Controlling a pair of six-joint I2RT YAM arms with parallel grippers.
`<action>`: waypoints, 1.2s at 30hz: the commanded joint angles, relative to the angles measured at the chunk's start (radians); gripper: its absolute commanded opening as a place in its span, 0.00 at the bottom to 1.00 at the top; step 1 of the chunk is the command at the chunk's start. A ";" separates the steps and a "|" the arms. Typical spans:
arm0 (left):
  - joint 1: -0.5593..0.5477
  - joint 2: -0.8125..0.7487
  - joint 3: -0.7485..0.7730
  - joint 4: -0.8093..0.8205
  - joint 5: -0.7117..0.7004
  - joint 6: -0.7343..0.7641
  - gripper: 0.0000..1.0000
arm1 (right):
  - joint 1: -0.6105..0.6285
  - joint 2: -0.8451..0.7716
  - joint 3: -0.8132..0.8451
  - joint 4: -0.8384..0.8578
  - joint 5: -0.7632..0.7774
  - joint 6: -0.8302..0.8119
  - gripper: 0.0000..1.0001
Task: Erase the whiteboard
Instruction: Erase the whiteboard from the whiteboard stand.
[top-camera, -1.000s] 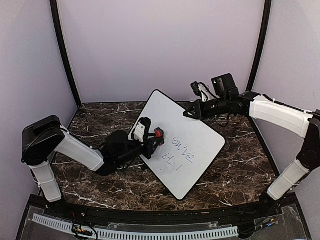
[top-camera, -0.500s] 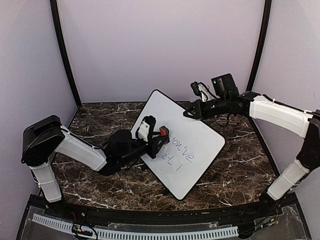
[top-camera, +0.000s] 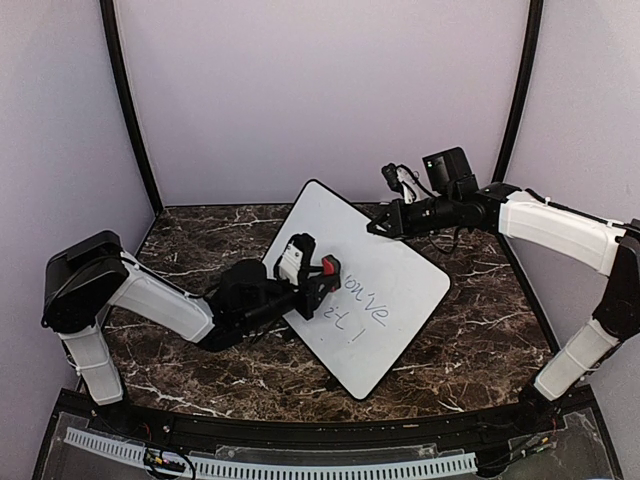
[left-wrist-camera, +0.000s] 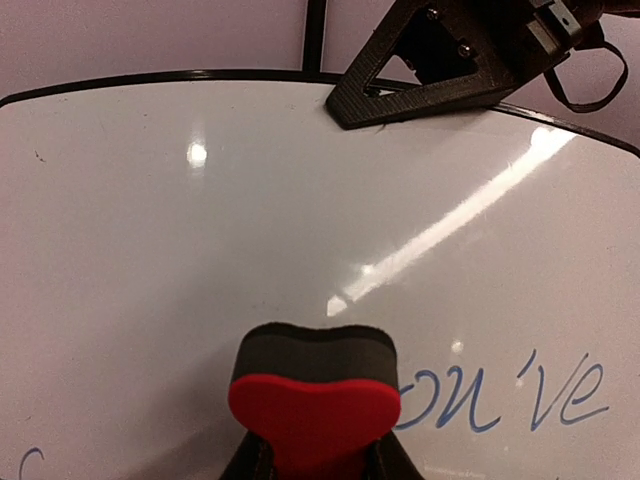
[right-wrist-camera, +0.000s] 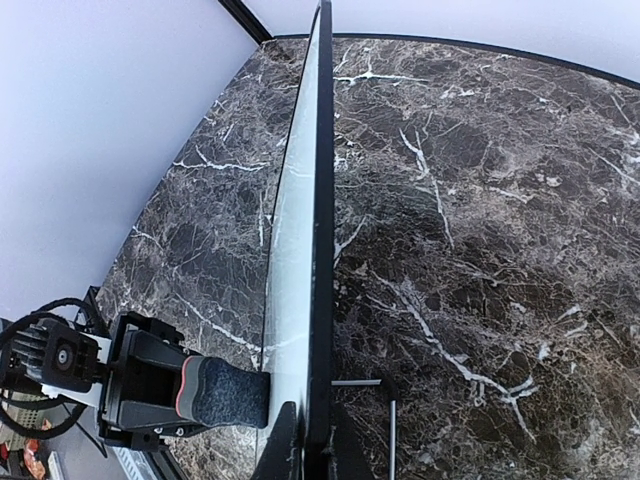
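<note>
Whiteboard (top-camera: 400, 262) stands tilted on the marble table (top-camera: 480, 340), its near edge down on the stone and its far edge raised. There the right gripper (top-camera: 377, 226) has its fingers closed together on the black rim, propping the board. The left gripper (top-camera: 325, 272) is clamped on a red eraser (top-camera: 330, 265) with a dark felt face. That felt looks pressed against the board's white face, just beside the first letter of the blue writing (top-camera: 362, 303), which runs in 2 lines toward the board's right side and is already partly wiped. To my eye the step in hand is the sweep across those words. Doing it well means keeping the felt flat on the board and carrying it steadily through the upper line before dropping to the lower one. The pressure should stay modest, because the board is held only by its rim and could swing or slip if shoved hard. Against 1 second ago, the eraser has slid a little way across the board, from nearer its left edge toward the writing. The board and the right gripper sit just as they did.
</note>
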 joint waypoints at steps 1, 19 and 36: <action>-0.021 0.048 0.103 -0.174 0.058 0.005 0.00 | 0.073 0.060 -0.040 0.058 -0.059 -0.179 0.00; -0.044 0.021 0.003 -0.189 0.017 -0.020 0.00 | 0.072 0.061 -0.040 0.060 -0.061 -0.178 0.00; -0.050 0.039 0.184 -0.270 -0.036 0.030 0.00 | 0.071 0.063 -0.039 0.059 -0.064 -0.178 0.00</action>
